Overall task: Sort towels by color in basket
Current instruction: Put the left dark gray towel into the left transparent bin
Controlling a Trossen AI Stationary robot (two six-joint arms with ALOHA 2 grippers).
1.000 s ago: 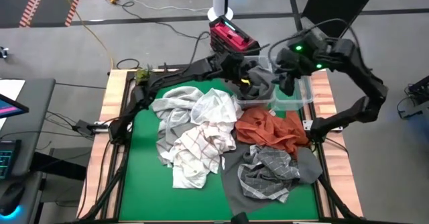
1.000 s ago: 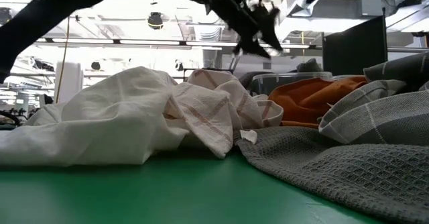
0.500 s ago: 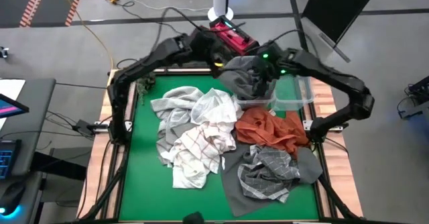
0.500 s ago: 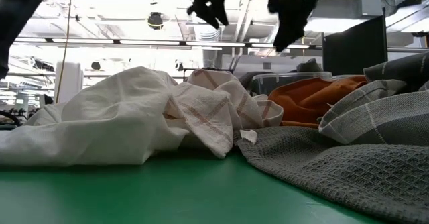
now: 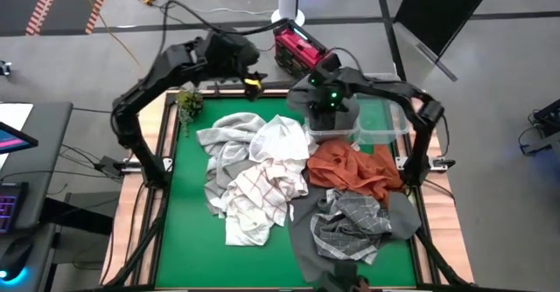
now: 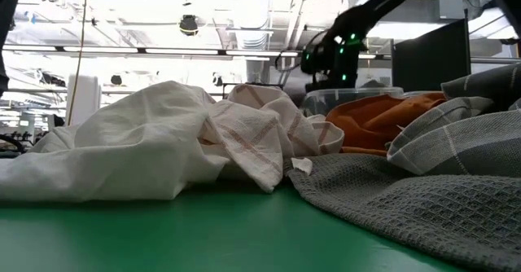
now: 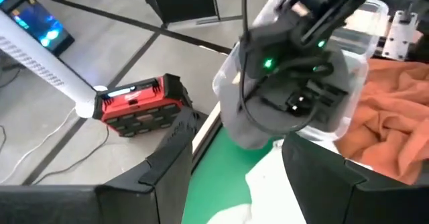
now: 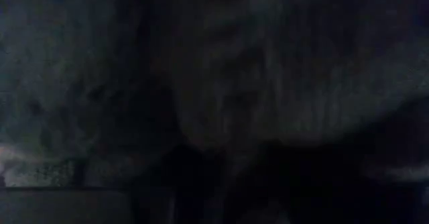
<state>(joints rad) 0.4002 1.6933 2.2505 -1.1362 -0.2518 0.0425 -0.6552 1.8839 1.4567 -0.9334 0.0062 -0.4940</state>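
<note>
A dark grey towel (image 7: 244,120) lies bunched in the left part of the clear basket (image 5: 389,126) at the table's far right, spilling over its rim. My right gripper (image 5: 331,107) points down into that towel, which hides its tip. My left gripper (image 7: 241,140) is open and empty, raised over the table's far edge, left of the basket. On the table lie a rust-orange towel (image 5: 354,170), white towels (image 5: 262,143), a red-checked white towel (image 5: 254,200) and grey towels (image 5: 350,226).
A red box (image 5: 300,47) stands on the floor beyond the far edge. A small plant (image 5: 187,105) sits at the far left corner. Bare green table (image 5: 188,239) shows at the near left. The towel pile (image 6: 163,142) fills the middle.
My left gripper has risen and drawn back from the basket toward the table's far left. My right gripper has swung left over the basket and come down into it. The dark grey towel still lies bunched in the basket.
</note>
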